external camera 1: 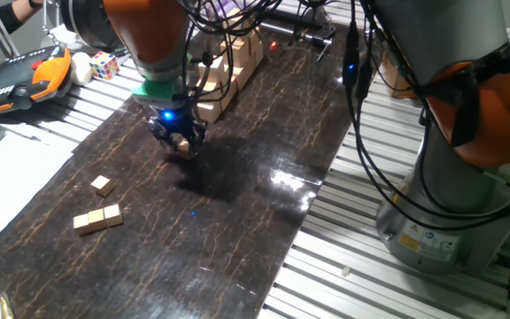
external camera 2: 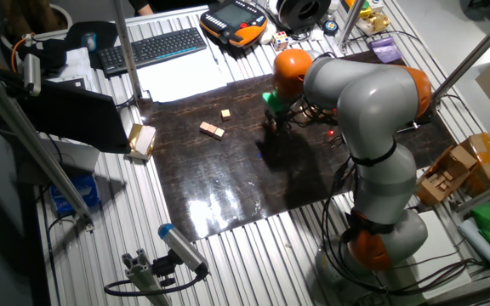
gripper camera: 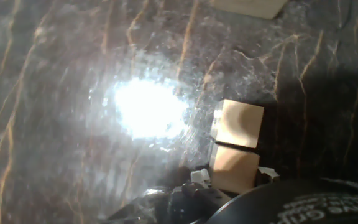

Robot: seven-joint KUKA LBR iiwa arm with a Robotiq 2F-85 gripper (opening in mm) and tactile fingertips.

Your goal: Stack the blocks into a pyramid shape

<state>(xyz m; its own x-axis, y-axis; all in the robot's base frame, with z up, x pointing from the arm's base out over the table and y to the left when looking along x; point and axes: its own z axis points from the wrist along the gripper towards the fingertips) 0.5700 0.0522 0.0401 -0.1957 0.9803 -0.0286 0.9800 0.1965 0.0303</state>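
My gripper point(external camera 1: 179, 142) hangs low over the dark mat point(external camera 1: 237, 230), shut on one tan block point(external camera 1: 182, 145). In the hand view that block point(gripper camera: 234, 169) sits between the fingertips, and a second tan face point(gripper camera: 237, 123) shows just beyond it; that is another block. To the left a single block point(external camera 1: 102, 184) lies alone on the mat, and three blocks point(external camera 1: 96, 218) lie side by side nearer the front. The other fixed view shows the single block point(external camera 2: 226, 113), the row of three and the gripper point(external camera 2: 273, 119). No pyramid shape is in view.
A stepped stack of larger pale blocks point(external camera 1: 233, 66) stands right behind the gripper; one edge shows in the hand view point(gripper camera: 247, 6). A puzzle cube point(external camera 1: 104, 64) and an orange pendant point(external camera 1: 20, 80) lie off the mat. Another large block point(external camera 2: 143, 140) rests by the mat's edge.
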